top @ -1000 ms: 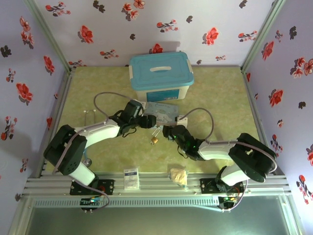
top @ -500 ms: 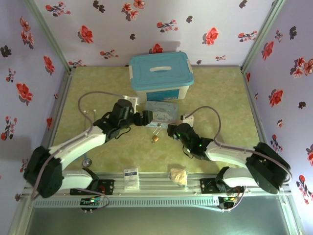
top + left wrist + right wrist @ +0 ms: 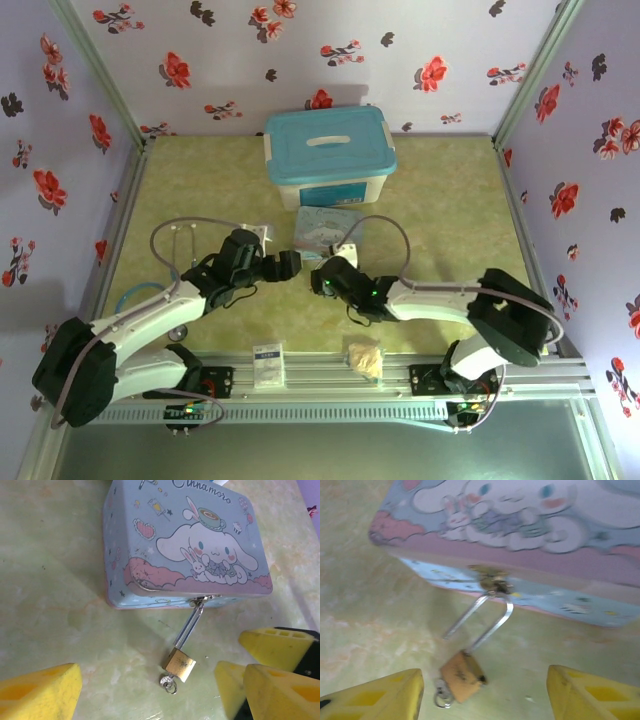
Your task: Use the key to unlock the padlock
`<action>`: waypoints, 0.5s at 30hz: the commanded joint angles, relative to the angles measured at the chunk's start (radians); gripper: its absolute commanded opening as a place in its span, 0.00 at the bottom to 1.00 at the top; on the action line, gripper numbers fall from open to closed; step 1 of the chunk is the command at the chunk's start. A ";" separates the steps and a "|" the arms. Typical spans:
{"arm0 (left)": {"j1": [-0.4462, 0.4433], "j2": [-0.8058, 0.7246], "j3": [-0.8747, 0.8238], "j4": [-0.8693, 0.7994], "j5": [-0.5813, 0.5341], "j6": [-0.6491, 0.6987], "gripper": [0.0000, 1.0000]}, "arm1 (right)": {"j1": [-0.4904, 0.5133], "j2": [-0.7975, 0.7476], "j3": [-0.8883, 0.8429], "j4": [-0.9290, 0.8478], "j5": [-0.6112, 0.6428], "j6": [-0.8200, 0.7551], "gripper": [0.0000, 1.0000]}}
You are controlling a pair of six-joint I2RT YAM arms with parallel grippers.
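Right pincer (image 3: 482,682) closer; padlock (image 3: 462,674), shackle loose.

One readable word: "Cinnamoro", on the lid of the blue tin (image 3: 190,550).
Printed in dark script along the lid's far edge, straight ahead of the left jaws and well beyond them, above the white long-eared cartoon figure (image 3: 210,547); first letter clipped by the top edge of the left wrist view. From the right wrist, same lid just ahead of the right jaws, its lettering out of view beyond the top edge. No legible lettering on the brass padlock (image 3: 462,676) lying between the right jaws. Dark print on the white card (image 3: 267,364), well behind both pairs of jaws at the bench's (image 3: 450,200) near edge, too small to read.
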 commanded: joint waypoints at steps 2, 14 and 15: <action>0.005 -0.034 -0.006 0.038 0.014 -0.024 0.84 | 0.004 0.084 0.026 0.012 -0.026 0.036 0.63; 0.005 -0.019 -0.024 0.057 0.009 -0.034 0.84 | 0.005 0.193 0.055 0.053 -0.027 0.038 0.57; 0.005 -0.018 -0.023 0.051 0.009 -0.029 0.84 | 0.006 0.194 0.055 0.059 -0.026 0.039 0.57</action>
